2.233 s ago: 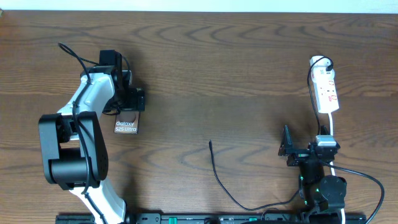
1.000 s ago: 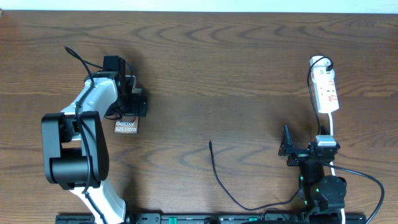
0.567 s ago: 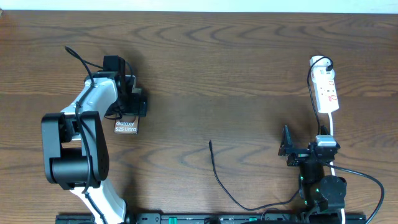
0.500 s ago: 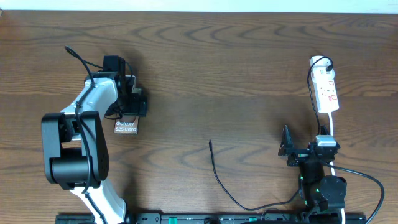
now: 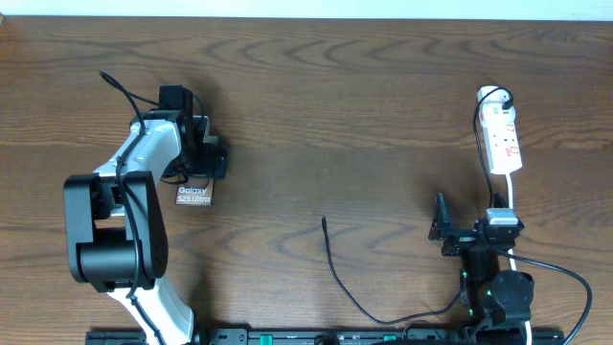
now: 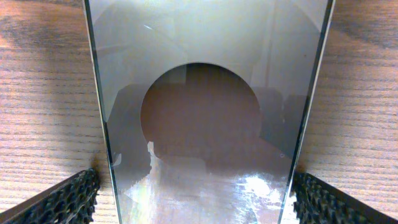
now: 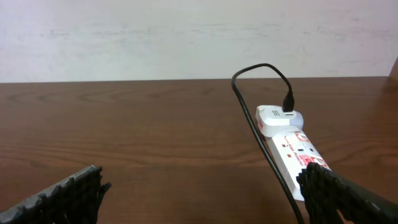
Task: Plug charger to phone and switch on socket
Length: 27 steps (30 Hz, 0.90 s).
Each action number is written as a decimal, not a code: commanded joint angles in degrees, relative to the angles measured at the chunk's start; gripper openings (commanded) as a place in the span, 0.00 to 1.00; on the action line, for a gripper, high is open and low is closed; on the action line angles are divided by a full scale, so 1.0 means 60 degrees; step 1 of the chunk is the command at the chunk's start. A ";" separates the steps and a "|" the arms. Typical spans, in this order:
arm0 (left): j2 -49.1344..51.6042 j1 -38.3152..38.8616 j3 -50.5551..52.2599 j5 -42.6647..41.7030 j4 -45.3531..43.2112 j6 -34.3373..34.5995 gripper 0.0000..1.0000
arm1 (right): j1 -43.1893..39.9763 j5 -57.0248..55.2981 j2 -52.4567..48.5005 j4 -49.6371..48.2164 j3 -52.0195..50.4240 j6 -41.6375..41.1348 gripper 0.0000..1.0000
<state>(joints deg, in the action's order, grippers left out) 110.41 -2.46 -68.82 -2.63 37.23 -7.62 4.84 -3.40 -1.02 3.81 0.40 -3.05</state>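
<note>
Left gripper [image 6: 199,208] stands over the phone [image 5: 193,195], jaws spread wide and straddling its middle, mesh pads [image 6: 71,198] just beside its long edges; whether they touch cannot be told. The phone lies flat on the wooden table [image 5: 316,105], "Galaxy" lettering up. The charger [image 5: 335,270] lies loose well to the right of the phone, its plug tip [image 5: 324,221] apart from it. Farther right of the phone rests the socket [image 5: 502,142], its white cord [image 5: 510,196] trailing back toward the robot. The right gripper [image 7: 205,199], also far right of the phone, hangs wide open and empty, facing the socket
</note>
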 commanded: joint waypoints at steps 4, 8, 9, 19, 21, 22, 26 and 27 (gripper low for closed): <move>0.0138 0.0015 0.0080 0.0084 0.0069 -0.0149 0.98 | -0.0051 0.0022 0.0018 0.0036 -0.0015 -0.0124 0.99; 0.0138 0.0015 0.0200 0.0084 -0.0007 -0.0153 0.98 | -0.0051 0.0022 0.0015 0.0036 -0.0015 -0.0124 0.99; 0.0138 0.0015 0.0219 0.0084 -0.0007 -0.0153 0.98 | -0.0051 0.0018 0.0015 0.0036 -0.0015 -0.0124 0.99; 0.0138 0.0015 0.0667 0.0084 -0.0368 -0.0153 0.98 | -0.0051 0.0022 0.0015 0.0036 -0.0015 -0.0124 0.99; 0.0138 0.0015 0.0667 0.0087 -0.0368 -0.0153 0.98 | -0.0051 0.0018 0.0015 0.0036 -0.0015 -0.0124 0.99; 0.0138 0.0015 0.0667 0.0087 -0.0368 -0.0153 0.98 | -0.0051 0.0018 0.0018 0.0036 -0.0015 -0.0124 0.99; 0.0138 0.0015 0.0667 0.0084 -0.0368 -0.0153 0.98 | -0.0051 0.0018 0.0015 0.0036 -0.0015 -0.0124 0.99; 0.0138 0.0015 0.0667 0.0084 -0.0368 -0.0153 0.98 | -0.0051 0.0022 0.0015 0.0036 -0.0015 -0.0124 0.99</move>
<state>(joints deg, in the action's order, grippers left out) 109.60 -2.48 -66.98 -3.11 35.09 -7.77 4.84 -3.38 -1.02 3.81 0.40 -3.05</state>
